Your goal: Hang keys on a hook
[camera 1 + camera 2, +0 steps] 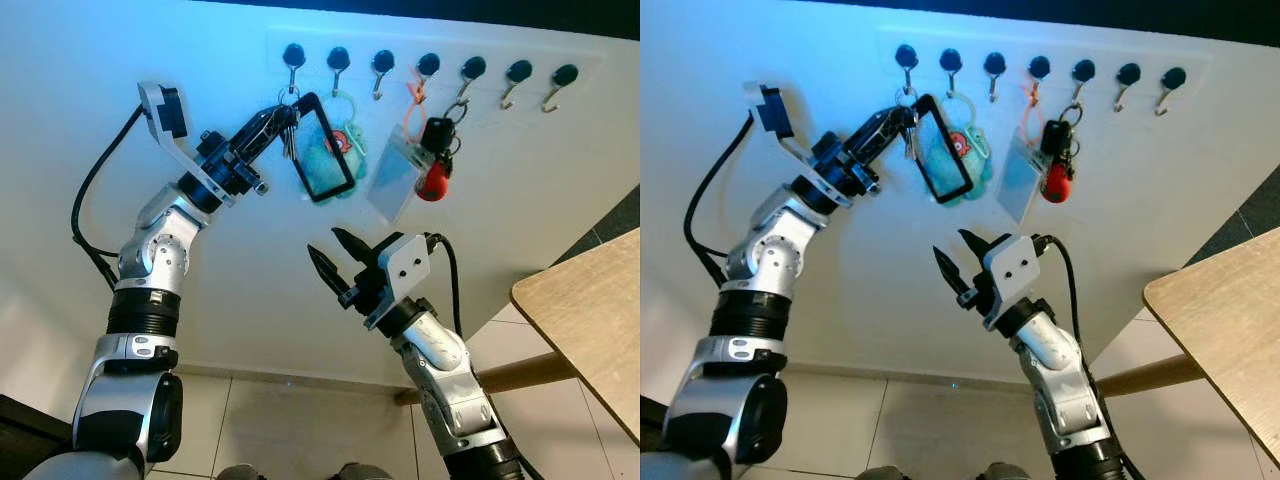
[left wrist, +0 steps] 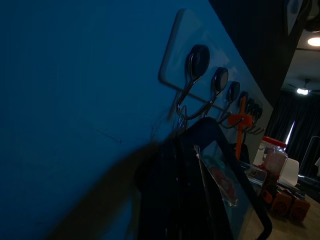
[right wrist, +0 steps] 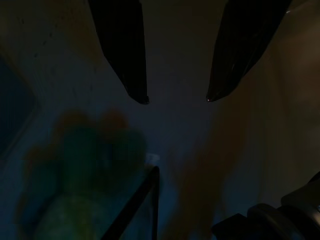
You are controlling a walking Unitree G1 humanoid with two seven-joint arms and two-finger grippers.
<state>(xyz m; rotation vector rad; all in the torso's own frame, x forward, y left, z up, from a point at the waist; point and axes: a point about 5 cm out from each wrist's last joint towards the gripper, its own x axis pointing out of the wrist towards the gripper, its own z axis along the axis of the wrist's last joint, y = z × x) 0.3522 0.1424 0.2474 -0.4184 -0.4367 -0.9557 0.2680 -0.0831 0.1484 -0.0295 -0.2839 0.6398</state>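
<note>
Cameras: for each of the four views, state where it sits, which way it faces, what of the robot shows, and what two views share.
Left eye: head, facing the hook rail; both arms.
Right eye: head, same scene; left gripper at the keys.
Left wrist: on the left arm, facing the first hook; dark fingers.
Right wrist: on the right arm, facing the wall; two fingers apart.
Shared: black-framed card holder.

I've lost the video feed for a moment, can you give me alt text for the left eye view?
The left gripper holds a bunch of keys with a black-framed tag up at the leftmost hook of a wall rack with seven hooks. The right gripper waits open below, holding nothing. A card holder and a red fob hang further right.
</note>
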